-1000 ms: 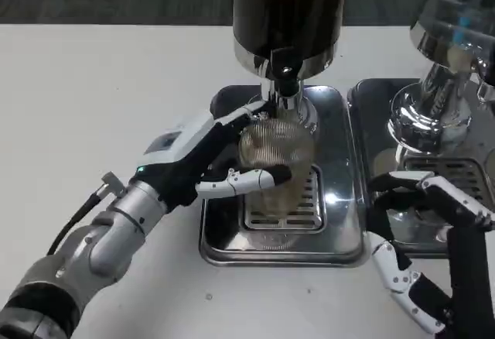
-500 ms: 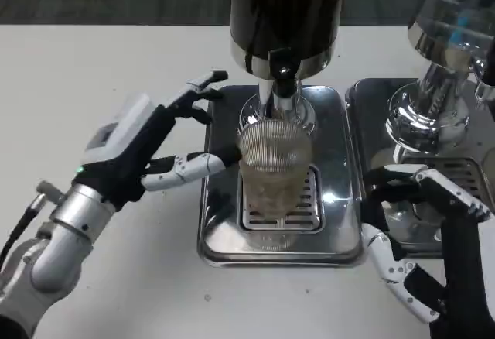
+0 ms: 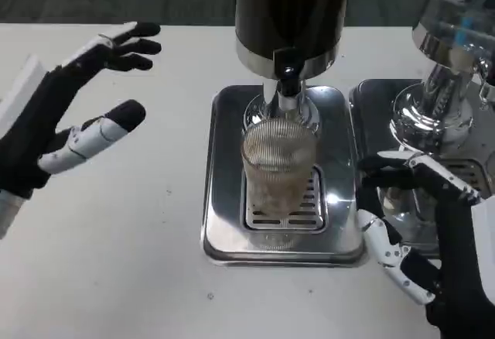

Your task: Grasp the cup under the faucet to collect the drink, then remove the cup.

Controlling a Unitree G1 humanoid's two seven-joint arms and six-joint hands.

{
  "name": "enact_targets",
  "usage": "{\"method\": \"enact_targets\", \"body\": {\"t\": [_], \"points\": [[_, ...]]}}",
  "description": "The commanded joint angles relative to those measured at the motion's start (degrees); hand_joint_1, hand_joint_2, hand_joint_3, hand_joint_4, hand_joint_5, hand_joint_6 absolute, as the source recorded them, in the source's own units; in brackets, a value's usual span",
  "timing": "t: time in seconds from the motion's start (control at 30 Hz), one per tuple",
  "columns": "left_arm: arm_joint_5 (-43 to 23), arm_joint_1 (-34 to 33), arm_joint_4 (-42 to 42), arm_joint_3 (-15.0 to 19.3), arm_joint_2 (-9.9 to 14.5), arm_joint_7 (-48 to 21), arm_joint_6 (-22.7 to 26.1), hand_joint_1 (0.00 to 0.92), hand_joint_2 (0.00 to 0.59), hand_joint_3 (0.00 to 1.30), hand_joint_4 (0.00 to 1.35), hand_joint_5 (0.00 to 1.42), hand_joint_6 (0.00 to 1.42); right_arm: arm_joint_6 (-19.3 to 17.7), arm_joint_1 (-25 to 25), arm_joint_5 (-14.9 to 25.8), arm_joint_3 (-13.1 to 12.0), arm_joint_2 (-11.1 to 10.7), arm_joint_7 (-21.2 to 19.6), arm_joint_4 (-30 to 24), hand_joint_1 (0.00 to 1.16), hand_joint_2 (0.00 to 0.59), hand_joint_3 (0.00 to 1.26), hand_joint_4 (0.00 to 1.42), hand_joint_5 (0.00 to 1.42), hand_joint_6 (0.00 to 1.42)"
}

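I see the left hand (image 3: 58, 114) raised well to the left of the cup (image 3: 278, 167), fingers spread apart, holding nothing. The right hand (image 3: 421, 238) sits just right of the drip tray (image 3: 224, 231), fingers curled in, nothing in them. The ribbed clear cup stands upright on the tray grate, directly under the faucet (image 3: 287, 76) of the dark dispenser (image 3: 292, 14). I can read no labels or writing.

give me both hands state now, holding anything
Left hand: open, fingers spread, holding nothing.
Right hand: mostly closed, holding nothing, beside the tray.
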Motion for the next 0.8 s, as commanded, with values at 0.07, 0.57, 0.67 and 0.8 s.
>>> {"method": "enact_targets", "body": {"t": [0.07, 0.57, 0.67, 0.8], "points": [[-16.79, -0.62, -7.08, 2.27, 1.14, -18.44, 9.12, 0.0, 0.081, 0.27, 0.3, 0.32, 0.25, -1.14, -1.89, 2.71, -0.47, -1.1, 1.74, 1.92, 0.48, 0.395, 0.58, 0.63, 0.59, 0.57], [-31.01, -8.47, -11.76, 8.27, -3.53, -44.46, 40.35, 0.0, 0.047, 0.2, 0.15, 0.21, 0.15, -1.17, -2.15, 5.26, -0.96, -1.11, 2.98, 3.19, 0.47, 0.404, 0.58, 0.63, 0.58, 0.56], [-31.58, -10.35, -11.78, 8.62, -4.27, -46.93, 45.6, 0.0, 0.047, 0.17, 0.12, 0.2, 0.13, -1.12, -1.95, 5.47, -0.99, -0.81, 2.89, 3.27, 0.47, 0.404, 0.58, 0.63, 0.58, 0.56], [-30.9, -12.47, -11.64, 9.56, -5.46, -48.76, 49.93, 0.0, 0.047, 0.16, 0.11, 0.19, 0.12, -1.1, -1.96, 5.81, -1.07, -0.29, 2.79, 3.6, 0.47, 0.405, 0.58, 0.63, 0.58, 0.55]]}}
